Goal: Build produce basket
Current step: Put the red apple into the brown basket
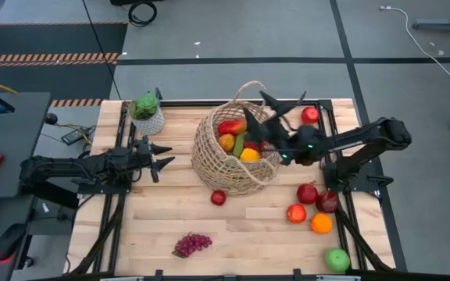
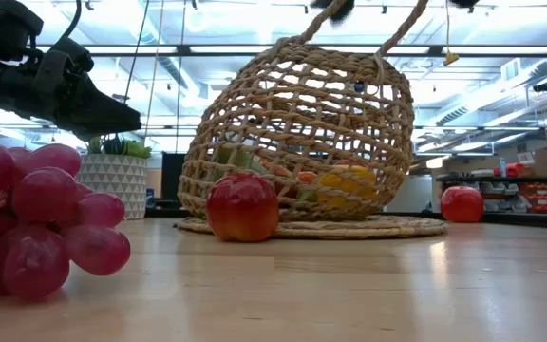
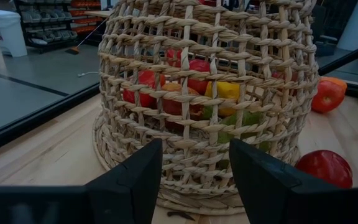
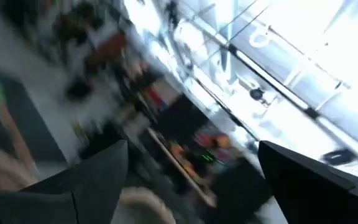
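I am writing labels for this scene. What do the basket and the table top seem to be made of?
The basket looks like woven wicker or a similar plant fibre: tan, matt strands in an open weave, with fruit showing through the gaps. The table top looks like light wood: pale planks with visible grain and joints and a smooth, slightly glossy finish.
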`<state>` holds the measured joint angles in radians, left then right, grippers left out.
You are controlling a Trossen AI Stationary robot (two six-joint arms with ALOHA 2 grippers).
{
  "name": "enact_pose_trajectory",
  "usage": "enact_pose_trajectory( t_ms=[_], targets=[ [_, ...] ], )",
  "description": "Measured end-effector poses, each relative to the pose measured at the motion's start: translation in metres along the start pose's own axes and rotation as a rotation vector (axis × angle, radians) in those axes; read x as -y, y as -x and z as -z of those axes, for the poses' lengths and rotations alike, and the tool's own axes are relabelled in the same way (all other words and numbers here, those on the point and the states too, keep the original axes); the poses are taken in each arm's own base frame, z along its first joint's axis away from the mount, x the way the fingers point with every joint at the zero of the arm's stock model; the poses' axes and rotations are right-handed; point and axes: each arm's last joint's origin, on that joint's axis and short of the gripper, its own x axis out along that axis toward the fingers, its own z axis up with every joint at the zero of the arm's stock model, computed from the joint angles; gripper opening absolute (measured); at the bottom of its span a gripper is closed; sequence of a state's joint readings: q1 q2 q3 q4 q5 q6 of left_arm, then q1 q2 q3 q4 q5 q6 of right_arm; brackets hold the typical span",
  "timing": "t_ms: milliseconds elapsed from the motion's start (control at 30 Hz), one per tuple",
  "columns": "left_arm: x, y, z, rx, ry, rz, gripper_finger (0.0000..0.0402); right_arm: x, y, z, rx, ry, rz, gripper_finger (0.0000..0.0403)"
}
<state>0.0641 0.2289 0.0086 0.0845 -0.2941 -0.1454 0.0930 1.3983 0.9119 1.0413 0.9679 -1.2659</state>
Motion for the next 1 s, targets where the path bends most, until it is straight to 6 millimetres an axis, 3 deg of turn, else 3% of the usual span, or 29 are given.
enact_pose_trajectory(
  t_ms=[233, 467, 700, 900, 1000],
  targets=[
    [0.000, 0.000, 0.000, 0.000, 0.000, 0.000, 0.0194, 0.022, 0.038, -0.028, 0.167, -0.496, -0.108, 0.0364],
    [0.000, 0.000, 0.000, 0.000, 0.000, 0.000, 0.0196, 0.014, 0.066, -0.043, 0.178, -0.954, -0.269, 0.0365],
    [0.000, 0.000, 0.000, 0.000, 0.000, 0.000, 0.0193, -0.031, 0.092, -0.052, 0.266, -0.901, -0.548, 0.0365],
    [0.000, 0.000, 0.000, 0.000, 0.000, 0.000, 0.0196, -0.077, 0.108, -0.056, 0.254, -0.827, -0.657, 0.0365],
    [0.000, 0.000, 0.000, -0.001, 0.000, 0.000, 0.0193, -0.091, 0.118, -0.067, 0.258, -0.693, -0.688, 0.0365]
  ],
)
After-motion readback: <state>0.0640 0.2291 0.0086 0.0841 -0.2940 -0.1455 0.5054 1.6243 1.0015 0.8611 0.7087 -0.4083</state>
